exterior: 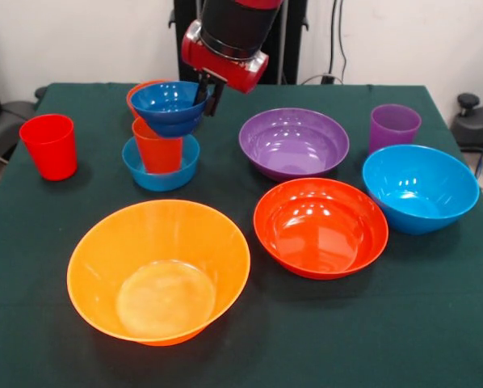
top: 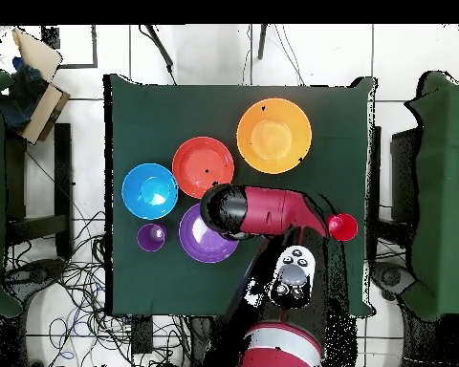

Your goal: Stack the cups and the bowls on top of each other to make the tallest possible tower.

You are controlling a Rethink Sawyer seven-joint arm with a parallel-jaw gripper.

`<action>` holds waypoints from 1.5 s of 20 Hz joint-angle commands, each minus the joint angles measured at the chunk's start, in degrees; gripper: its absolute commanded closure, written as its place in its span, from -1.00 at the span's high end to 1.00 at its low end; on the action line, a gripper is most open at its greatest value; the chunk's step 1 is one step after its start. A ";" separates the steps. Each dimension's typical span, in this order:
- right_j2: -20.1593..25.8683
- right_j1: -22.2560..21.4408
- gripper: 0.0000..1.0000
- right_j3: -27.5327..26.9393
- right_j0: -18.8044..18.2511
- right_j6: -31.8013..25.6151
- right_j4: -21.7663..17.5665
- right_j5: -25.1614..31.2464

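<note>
My gripper [exterior: 210, 94] is shut on the right rim of the small dark blue bowl [exterior: 168, 106]. It holds that bowl just over the orange-red cup [exterior: 158, 151], which stands in the small light blue bowl [exterior: 161, 171]; I cannot tell whether bowl and cup touch. A small orange bowl [exterior: 141, 87] peeks out behind them. The red cup [exterior: 49, 145] stands alone at the left and the purple cup [exterior: 394, 126] at the right. The big yellow-orange bowl [exterior: 159, 271] sits empty in front. In the overhead view the arm [top: 272, 210] hides the gripper and the small bowls.
The red-orange bowl [exterior: 321, 228], purple bowl [exterior: 294, 143] and large light blue bowl [exterior: 420, 187] sit empty to the right on the dark green cloth [exterior: 306, 339]. In the overhead view these are the red-orange bowl [top: 203, 166], purple bowl [top: 203, 241] and light blue bowl [top: 149, 190].
</note>
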 commanded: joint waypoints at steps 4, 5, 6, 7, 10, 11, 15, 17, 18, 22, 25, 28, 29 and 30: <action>0.24 3.17 -1.00 1.52 2.23 10.38 -0.03 -4.71; 0.12 3.15 -1.00 1.53 2.24 10.14 0.02 -4.70; 0.11 3.14 -1.00 1.39 2.06 9.58 0.09 -4.57; 0.13 3.11 -1.00 1.39 1.98 9.26 0.20 -4.52; 0.08 3.27 -1.00 1.10 1.73 8.63 0.25 -4.80; 0.09 3.25 -1.00 1.19 1.66 8.46 0.21 -5.00; 0.33 2.96 -1.00 1.60 1.28 7.59 0.16 -5.40; 0.39 2.67 -1.00 2.04 1.24 7.38 0.21 -5.25; 0.42 2.52 -1.00 2.23 1.15 7.24 0.25 -5.13; 0.37 1.88 -1.00 2.67 1.03 6.76 0.19 -4.62; 0.66 1.54 -1.00 3.01 0.78 6.39 0.34 -4.47; 0.94 1.78 -1.00 3.60 0.79 6.81 0.52 -5.38; 0.98 1.85 -1.00 3.71 0.79 6.90 0.53 -5.67; 1.04 2.00 -1.00 3.86 0.80 7.04 0.52 -6.08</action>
